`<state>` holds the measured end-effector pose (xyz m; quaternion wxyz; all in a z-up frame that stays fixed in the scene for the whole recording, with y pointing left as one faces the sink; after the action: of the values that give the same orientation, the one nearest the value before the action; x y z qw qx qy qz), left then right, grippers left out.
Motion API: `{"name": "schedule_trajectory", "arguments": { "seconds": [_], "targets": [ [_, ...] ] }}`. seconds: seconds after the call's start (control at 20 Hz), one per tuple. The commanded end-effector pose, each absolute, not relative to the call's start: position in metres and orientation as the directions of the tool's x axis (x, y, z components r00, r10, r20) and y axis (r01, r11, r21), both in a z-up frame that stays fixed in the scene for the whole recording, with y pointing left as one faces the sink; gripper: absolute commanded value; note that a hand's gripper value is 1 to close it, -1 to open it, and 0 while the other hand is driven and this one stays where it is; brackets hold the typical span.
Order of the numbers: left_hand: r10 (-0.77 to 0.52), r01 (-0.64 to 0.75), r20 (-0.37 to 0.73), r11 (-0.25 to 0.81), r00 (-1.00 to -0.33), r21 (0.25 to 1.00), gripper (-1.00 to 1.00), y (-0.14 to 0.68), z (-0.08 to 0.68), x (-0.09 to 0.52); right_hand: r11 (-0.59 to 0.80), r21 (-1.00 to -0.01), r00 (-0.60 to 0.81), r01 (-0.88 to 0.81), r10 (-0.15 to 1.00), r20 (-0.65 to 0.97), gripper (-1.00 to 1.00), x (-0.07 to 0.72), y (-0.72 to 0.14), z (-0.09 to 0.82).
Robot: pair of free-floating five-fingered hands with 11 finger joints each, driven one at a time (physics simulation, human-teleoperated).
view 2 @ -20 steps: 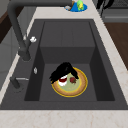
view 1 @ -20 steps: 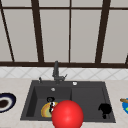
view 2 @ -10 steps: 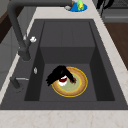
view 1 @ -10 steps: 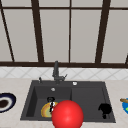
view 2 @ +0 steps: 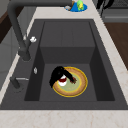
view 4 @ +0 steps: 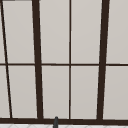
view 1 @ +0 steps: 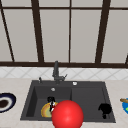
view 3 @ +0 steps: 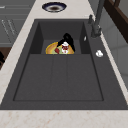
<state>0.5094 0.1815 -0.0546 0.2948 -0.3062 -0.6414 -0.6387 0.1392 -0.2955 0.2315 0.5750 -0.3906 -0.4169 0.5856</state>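
Observation:
A yellow-rimmed plate (view 2: 75, 86) with a green middle lies on the floor of the sink's left basin (view 1: 37, 96). My left hand (view 1: 51, 100) hangs over it, fingers curled down round a small white and red object (view 2: 62, 80). The same hand (view 2: 58, 73) arches over the plate's faucet side, and it also shows from the right (view 3: 67, 39) above the plate (view 3: 52, 48). My right hand (view 1: 105, 109) hovers idle with relaxed fingers at the sink's right front edge. A big red ball (view 1: 67, 115) sits in the foreground, covering the sink's front rim.
A dark faucet (view 1: 55, 71) stands behind the sink, its spout reaching over the basin (view 2: 15, 22). A dark blue bowl (view 1: 6, 102) sits on the left counter. A blue plate with green food (view 2: 78, 6) sits on the right counter. The right basin (view 3: 60, 77) is shallower.
My left hand has shifted slightly over the plate towards the faucet side, not yet holding the small object. The right hand and the red ball have not moved.

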Motion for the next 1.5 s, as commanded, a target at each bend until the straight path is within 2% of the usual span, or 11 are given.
{"name": "schedule_trajectory", "arguments": {
  "seconds": [0.0, 0.4, 0.85, 0.9, 1.0, 1.15, 1.45],
  "targets": [
    [0.004, 0.77, 0.771, -0.014, -0.637, 0.637, 1.0, 0.182, -0.074, 0.516, 0.009, -0.938, -0.034, -0.348, 0.999, 0.022, 0.0, 0.139, -0.295, 0.231],
    [-0.018, 0.685, 0.685, 0.025, -0.728, 0.728, 1.0, 0.178, -0.032, 0.52, 0.009, -0.938, -0.034, -0.348, 0.999, 0.022, 0.0, 0.139, -0.295, 0.231],
    [-0.056, 0.695, 0.695, 0.032, -0.716, 0.718, 1.0, 0.171, -0.037, 0.518, 0.009, -0.938, -0.034, -0.348, 0.999, 0.022, 0.0, 0.139, -0.295, 0.231],
    [-0.059, 0.691, 0.691, 0.032, -0.72, 0.722, -1.0, 0.17, -0.039, 0.517, 0.009, -0.938, -0.034, -0.348, 0.999, 0.022, 0.0, 0.139, -0.295, 0.231],
    [-0.104, 0.68, 0.679, 0.036, -0.726, 0.733, -1.0, 0.174, -0.034, 0.519, 0.009, -0.938, -0.034, -0.348, 0.999, 0.022, 0.0, 0.139, -0.295, 0.231],
    [-0.09, 0.653, 0.652, 0.021, -0.753, 0.757, -1.0, 0.174, -0.034, 0.52, 0.009, -0.938, -0.034, -0.348, 0.999, 0.022, 0.0, 0.139, -0.295, 0.231],
    [-0.088, 0.657, 0.655, 0.01, -0.751, 0.754, -1.0, 0.162, -0.033, 0.517, 0.009, -0.938, -0.034, -0.348, 0.999, 0.022, 0.0, 0.139, -0.295, 0.231]
  ]
}}
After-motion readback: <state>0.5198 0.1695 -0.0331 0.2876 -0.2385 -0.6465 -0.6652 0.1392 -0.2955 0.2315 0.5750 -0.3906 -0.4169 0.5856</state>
